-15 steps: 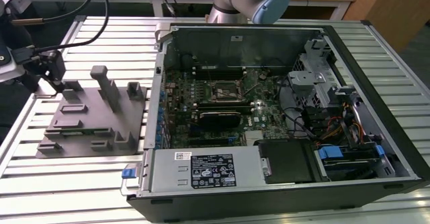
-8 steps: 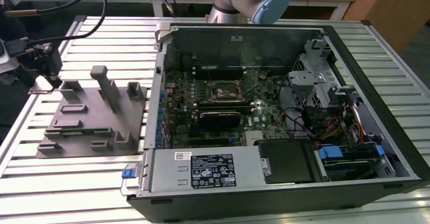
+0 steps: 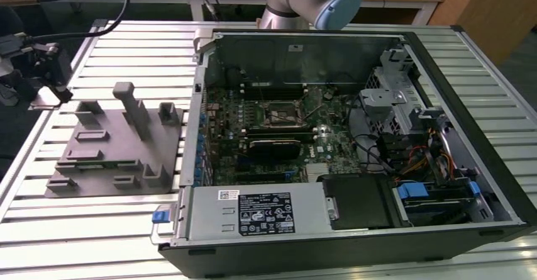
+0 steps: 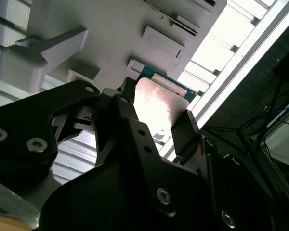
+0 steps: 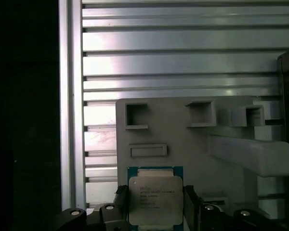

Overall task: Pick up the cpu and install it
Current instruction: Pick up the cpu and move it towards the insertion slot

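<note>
The gripper (image 5: 155, 193) is closed on the cpu (image 5: 155, 199), one finger (image 5: 121, 196) pressed to each of two opposite edges. The chip is square, with no long axis to tell. It lies flat, its silver top facing the first wrist view, above the edge of the grey fixture (image 5: 183, 139) and the slatted table (image 5: 183, 62). The frame edge cuts off its near edge. In the exterior view the gripper (image 3: 52, 72) hangs at the left, well apart from the open case (image 3: 470, 135), and the chip can be made out there.
</note>
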`<state>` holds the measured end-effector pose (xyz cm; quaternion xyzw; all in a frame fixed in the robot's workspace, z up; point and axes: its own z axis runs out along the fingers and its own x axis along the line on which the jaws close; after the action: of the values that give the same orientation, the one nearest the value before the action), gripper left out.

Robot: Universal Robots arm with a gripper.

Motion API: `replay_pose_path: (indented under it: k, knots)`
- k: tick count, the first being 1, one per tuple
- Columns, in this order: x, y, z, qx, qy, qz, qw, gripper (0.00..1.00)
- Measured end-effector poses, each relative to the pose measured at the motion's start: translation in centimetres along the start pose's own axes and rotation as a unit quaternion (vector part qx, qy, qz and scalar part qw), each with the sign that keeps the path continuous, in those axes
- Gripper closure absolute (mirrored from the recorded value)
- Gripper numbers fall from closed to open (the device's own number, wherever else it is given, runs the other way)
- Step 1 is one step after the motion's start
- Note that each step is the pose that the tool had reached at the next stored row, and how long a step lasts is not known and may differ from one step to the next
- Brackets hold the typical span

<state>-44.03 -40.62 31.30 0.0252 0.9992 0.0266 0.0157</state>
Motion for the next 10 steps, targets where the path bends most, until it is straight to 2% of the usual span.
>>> replay_pose_path:
  k: [10]
  knots:
    - [-0.06,0.12,-2.21,-0.0002,-0.0019,0.0,1.0,0.46]
